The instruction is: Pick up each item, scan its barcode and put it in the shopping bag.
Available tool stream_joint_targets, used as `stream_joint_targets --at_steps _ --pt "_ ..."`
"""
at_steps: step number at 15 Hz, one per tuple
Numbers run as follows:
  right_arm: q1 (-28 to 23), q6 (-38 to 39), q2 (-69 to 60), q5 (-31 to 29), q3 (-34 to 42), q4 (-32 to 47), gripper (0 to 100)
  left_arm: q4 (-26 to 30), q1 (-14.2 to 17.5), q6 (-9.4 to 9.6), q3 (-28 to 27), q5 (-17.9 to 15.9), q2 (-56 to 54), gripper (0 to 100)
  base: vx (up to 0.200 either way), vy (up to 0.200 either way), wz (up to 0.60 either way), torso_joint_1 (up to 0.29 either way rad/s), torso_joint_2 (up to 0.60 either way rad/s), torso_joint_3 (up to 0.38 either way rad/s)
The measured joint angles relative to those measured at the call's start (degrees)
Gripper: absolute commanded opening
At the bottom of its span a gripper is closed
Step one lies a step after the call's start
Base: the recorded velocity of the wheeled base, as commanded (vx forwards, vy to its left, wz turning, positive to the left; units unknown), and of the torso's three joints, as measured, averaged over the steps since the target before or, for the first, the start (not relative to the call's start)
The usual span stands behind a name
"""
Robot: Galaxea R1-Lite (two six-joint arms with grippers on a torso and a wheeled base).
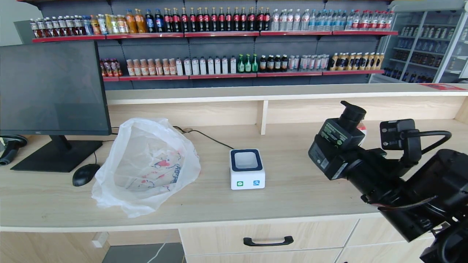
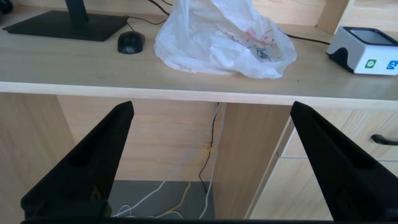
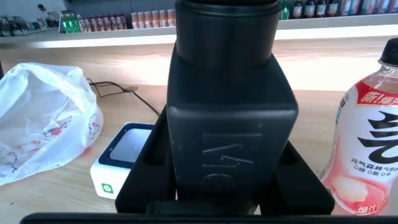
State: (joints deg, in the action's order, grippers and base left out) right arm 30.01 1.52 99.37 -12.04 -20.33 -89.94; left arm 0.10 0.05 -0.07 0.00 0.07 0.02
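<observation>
A: Left claw [image 2: 211,109]?
B: Spread, empty, below the tabletop [image 2: 81,68] edge. Right claw [image 1: 351,114], closed on a black item.
A: The bottle [image 3: 371,146]?
B: Upright just beside the right claw, seemingly ungrasped; scanner [image 1: 246,168] and shopping bag [image 1: 146,168] await. Barely begun, I judge.

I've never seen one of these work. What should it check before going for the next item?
1. Item ready: the plastic drink bottle with a pink-and-white label stands upright on the light wooden counter: ok.
2. Barcode side of that bottle facing out: cannot tell.
3. Window of the white box scanner with a dark blue top uncovered: ok.
4. Mouth of the thin white plastic shopping bag open: cannot tell.
5. The left tool open and empty: ok.
</observation>
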Motion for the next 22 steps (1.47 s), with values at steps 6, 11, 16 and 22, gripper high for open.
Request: stream_joint_targets --at_steps 6,11,16,22 --pt "4.52 0.61 -6.29 4.04 5.92 0.02 0 0.0 0.0 0.0 0.0 0.0 0.0 100 0.0 0.0 0.0 0.0 0.0 0.0" --pt "6.29 16.1 -7.85 11.62 7.36 0.02 0 0.0 0.0 0.0 0.0 0.0 0.0 100 0.0 0.0 0.0 0.0 0.0 0.0" --pt "9.4 28.88 -8.02 22.99 5.07 0.04 0 0.0 0.0 0.0 0.0 0.0 0.0 100 0.0 0.0 0.0 0.0 0.0 0.0" --pt "15.74 45.19 -6.18 23.24 -2.12 0.0 0 0.0 0.02 0.0 0.0 -0.02 0.0 100 0.0 0.0 0.0 0.0 0.0 0.0"
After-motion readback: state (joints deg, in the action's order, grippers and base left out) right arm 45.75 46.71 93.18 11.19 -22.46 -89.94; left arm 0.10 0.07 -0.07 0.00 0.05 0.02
